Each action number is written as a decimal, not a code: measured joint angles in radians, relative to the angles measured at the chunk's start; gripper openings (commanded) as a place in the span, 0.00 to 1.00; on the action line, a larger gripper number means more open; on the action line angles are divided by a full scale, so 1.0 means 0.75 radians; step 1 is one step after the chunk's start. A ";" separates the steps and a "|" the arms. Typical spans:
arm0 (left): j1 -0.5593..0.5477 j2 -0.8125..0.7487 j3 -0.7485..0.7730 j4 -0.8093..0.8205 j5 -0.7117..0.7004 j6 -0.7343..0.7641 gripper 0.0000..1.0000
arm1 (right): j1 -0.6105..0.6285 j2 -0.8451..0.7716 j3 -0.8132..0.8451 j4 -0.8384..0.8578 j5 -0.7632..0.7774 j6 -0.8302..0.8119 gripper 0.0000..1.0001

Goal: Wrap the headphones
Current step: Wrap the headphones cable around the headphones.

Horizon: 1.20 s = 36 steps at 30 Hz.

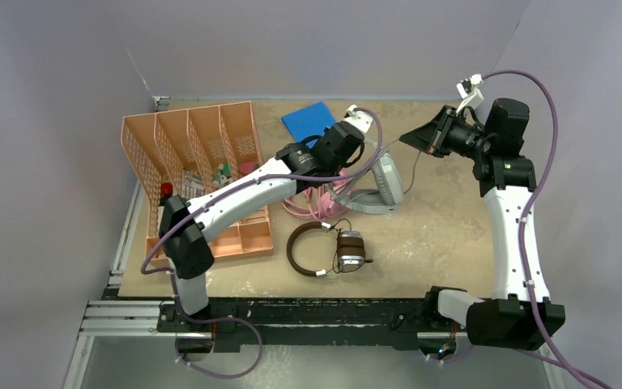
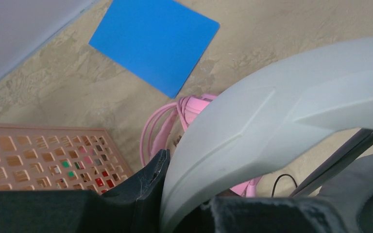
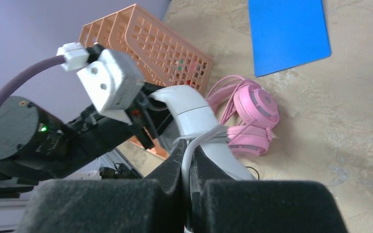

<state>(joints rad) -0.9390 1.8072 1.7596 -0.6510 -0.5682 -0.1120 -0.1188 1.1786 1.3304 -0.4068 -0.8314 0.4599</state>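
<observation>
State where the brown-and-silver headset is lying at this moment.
In the top view, the brown-and-silver headset lies slightly right of centre near the front edge of the table, just right of the orange tray and in front of the pink headset.

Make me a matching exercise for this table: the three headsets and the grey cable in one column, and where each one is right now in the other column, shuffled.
1. pink headset
2. brown-and-silver headset
3. light-grey headset
4. grey cable

A. pinched in the right gripper
B. gripped at the headband by the left gripper
C. lying nearest the near edge of the table
D. lying partly under the left arm

Pairs: 1-D, 2-C, 3-B, 4-A
</observation>
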 measured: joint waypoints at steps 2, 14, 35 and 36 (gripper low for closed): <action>0.000 0.055 0.072 -0.026 0.008 -0.010 0.00 | 0.002 0.000 0.010 0.001 -0.022 0.012 0.00; 0.019 0.431 0.672 -0.162 -0.046 -0.283 0.00 | 0.166 -0.076 -0.069 0.234 -0.018 0.278 0.03; 0.068 0.385 0.650 0.032 -0.073 -0.601 0.00 | 0.257 -0.280 -0.523 0.534 0.204 0.308 0.12; 0.071 0.374 0.643 0.038 -0.067 -0.613 0.00 | 0.257 -0.282 -0.539 0.555 0.212 0.308 0.12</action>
<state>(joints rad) -0.8856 2.0876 2.2417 -0.6228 -0.6186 -0.5716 0.0738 0.9672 0.9264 0.0097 -0.6727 0.6907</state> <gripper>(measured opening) 0.151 0.119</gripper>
